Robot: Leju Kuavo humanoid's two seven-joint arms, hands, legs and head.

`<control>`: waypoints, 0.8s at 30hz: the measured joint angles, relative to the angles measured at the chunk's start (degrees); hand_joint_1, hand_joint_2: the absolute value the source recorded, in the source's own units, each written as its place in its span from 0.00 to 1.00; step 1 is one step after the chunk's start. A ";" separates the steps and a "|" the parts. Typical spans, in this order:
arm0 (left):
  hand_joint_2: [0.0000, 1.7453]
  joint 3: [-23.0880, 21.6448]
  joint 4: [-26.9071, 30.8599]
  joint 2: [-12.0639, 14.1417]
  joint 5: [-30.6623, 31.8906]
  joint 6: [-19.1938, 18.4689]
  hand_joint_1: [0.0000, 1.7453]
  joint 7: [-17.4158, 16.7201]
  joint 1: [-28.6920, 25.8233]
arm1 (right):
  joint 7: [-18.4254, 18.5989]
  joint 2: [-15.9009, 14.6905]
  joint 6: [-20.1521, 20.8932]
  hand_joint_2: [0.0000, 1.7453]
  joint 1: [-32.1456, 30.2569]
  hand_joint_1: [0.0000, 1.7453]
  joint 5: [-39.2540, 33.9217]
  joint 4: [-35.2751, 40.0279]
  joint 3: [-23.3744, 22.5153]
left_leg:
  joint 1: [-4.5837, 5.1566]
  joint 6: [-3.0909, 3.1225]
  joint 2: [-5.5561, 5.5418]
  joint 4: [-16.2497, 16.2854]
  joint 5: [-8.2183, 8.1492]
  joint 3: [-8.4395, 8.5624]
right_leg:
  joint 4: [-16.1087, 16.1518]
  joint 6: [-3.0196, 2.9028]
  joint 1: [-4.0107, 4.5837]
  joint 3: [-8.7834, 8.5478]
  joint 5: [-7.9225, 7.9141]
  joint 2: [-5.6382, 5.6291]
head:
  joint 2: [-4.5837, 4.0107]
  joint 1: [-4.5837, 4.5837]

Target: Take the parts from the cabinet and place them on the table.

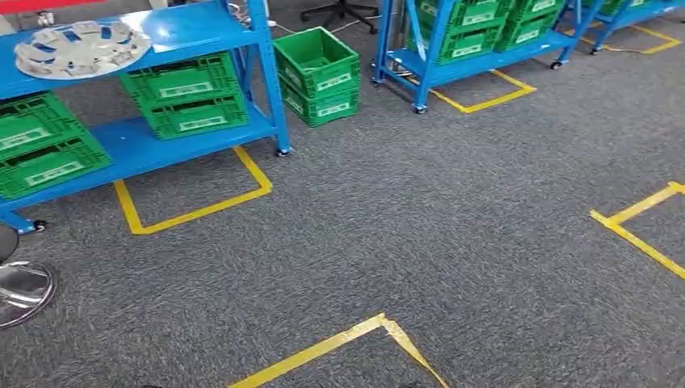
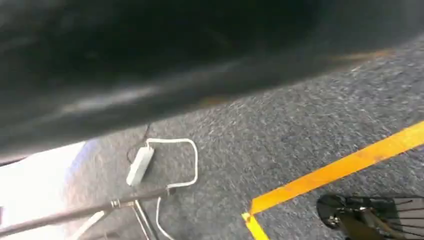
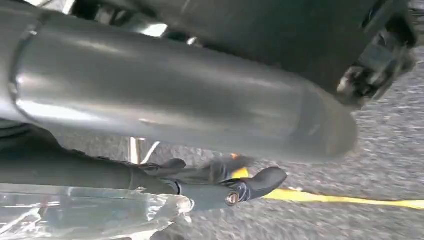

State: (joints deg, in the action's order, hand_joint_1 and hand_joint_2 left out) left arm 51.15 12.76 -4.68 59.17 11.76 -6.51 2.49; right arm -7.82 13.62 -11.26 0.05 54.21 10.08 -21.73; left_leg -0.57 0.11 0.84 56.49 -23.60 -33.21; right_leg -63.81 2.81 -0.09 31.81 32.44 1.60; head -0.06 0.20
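A silver wheel-cover part (image 1: 78, 47) lies flat on the top board of the blue cabinet (image 1: 161, 145) at the far left in the head view. In the right wrist view my right hand (image 3: 220, 182) hangs low over the carpet with its dark fingers (image 3: 172, 165) stretched out along a large grey tube. A crinkled clear plastic wrap (image 3: 90, 215) lies right against the hand. Whether the hand grips it I cannot tell.
Green crates (image 1: 186, 93) fill the cabinet's shelves, and two stacked crates (image 1: 317, 74) stand on the carpet beside it. A second blue rack (image 1: 476, 40) stands at the back right. Yellow tape (image 1: 194, 210) marks the floor. A white power strip (image 2: 140, 165) lies by my left side.
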 joint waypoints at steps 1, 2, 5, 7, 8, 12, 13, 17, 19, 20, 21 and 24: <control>0.00 0.00 0.00 0.00 0.00 0.02 0.00 0.00 0.22 | 0.00 0.00 0.00 0.00 -0.12 0.00 0.00 0.00 0.00 | 0.02 0.13 -0.90 0.00 0.06 -0.12 | -5.12 0.09 -0.03 2.37 2.39 -0.87 | 0.00 0.05; 0.00 0.00 0.00 0.00 0.00 0.02 0.00 0.00 0.30 | 0.02 -0.02 -0.02 0.00 -0.29 0.00 0.00 0.00 0.00 | 0.04 0.17 -1.75 0.04 0.08 -0.23 | -9.82 0.11 -0.03 4.79 4.22 -1.26 | 0.00 0.07; 0.00 0.00 0.00 -0.09 0.00 -0.11 0.00 0.00 -0.02 | 0.02 -0.02 -0.15 0.00 -0.41 0.00 -0.02 0.00 0.00 | 0.02 0.10 -4.27 0.10 0.13 -0.15 | -9.76 -0.14 -0.04 5.70 1.58 -1.51 | 0.00 0.09; 0.00 0.00 0.00 -0.15 0.00 -0.11 0.00 0.02 0.02 | 0.00 -0.02 -0.20 0.00 -0.35 0.00 0.00 0.00 0.00 | -0.19 -0.21 -6.01 0.16 0.21 -0.05 | 0.19 -0.23 -0.31 1.30 -3.93 -3.26 | 0.00 0.09; 0.00 0.00 0.00 -0.13 0.00 -0.11 0.00 0.00 0.08 | 0.00 -0.02 -0.22 0.00 -0.34 0.00 0.00 0.00 0.00 | -0.18 -0.57 -6.74 0.23 0.28 -0.20 | 4.00 -0.11 -0.79 -0.29 -4.74 -6.63 | 0.00 0.09; 0.00 0.00 0.00 0.00 0.00 -0.11 0.00 0.00 -0.30 | 0.00 -0.02 -0.26 0.00 -0.19 0.00 0.00 -0.04 0.00 | -0.43 -2.31 -9.14 -0.29 1.05 -0.97 | 4.62 -1.43 -0.34 -0.91 -4.66 -5.56 | 0.00 0.07; 0.00 0.02 0.00 0.24 0.00 -0.09 0.00 0.02 -0.40 | 0.00 0.02 -0.26 0.00 -0.22 0.00 0.00 -0.04 0.00 | -0.45 -2.55 -9.36 -0.11 1.10 -1.09 | 5.07 -2.05 -0.87 -0.91 -5.08 -4.45 | 0.00 0.09; 0.00 0.00 -0.13 -0.17 -0.02 -0.11 0.00 0.00 0.04 | -0.07 0.00 -0.31 0.00 -0.59 0.00 0.04 -0.04 0.00 | 0.03 -3.14 -1.65 13.57 -6.76 -7.49 | 5.16 -2.85 -0.37 -0.84 -5.10 -1.18 | 0.00 -0.83; 0.00 0.00 -0.13 -0.17 -0.02 -0.11 0.00 0.00 -0.03 | -0.04 -0.07 -0.31 0.00 -0.64 0.00 0.07 -0.04 0.00 | 0.04 -3.12 -1.45 18.10 -7.57 -9.49 | 5.15 -3.00 -0.22 -0.86 -4.96 0.58 | 0.00 -0.85; 0.00 0.00 -0.13 -0.17 -0.02 -0.11 0.00 0.00 -0.17 | -0.07 -0.07 -0.31 0.00 -0.58 0.00 0.07 -0.04 0.00 | 0.06 -2.98 -1.42 16.52 -6.09 -8.50 | 5.15 -3.00 -0.16 -0.91 -4.89 1.28 | 0.02 -0.85; 0.00 0.00 -0.13 -0.15 -0.02 -0.11 0.00 0.00 -0.23 | -0.07 -0.07 -0.31 0.00 -0.53 0.00 0.07 -0.04 0.00 | 0.10 -2.77 -1.29 12.84 -3.95 -6.52 | 5.15 -2.94 -0.11 -1.02 -4.80 1.95 | 0.00 -0.89; 0.00 0.00 -0.13 -0.11 -0.02 -0.09 0.00 0.00 0.07 | -0.28 -0.07 -0.35 0.00 -0.41 0.00 -0.09 -0.04 0.00 | 0.98 -1.67 3.21 0.40 -0.57 0.34 | 4.90 -2.05 0.50 -0.54 -4.12 3.35 | 0.02 -0.92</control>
State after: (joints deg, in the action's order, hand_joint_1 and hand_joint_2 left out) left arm 51.15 12.63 -4.79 59.14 11.67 -6.51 2.56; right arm -8.11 13.55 -11.61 -0.36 54.12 10.03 -21.73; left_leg 0.40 -1.56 4.05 56.89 -24.17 -32.87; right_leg -58.91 0.76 0.40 31.27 28.32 4.94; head -0.04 -0.72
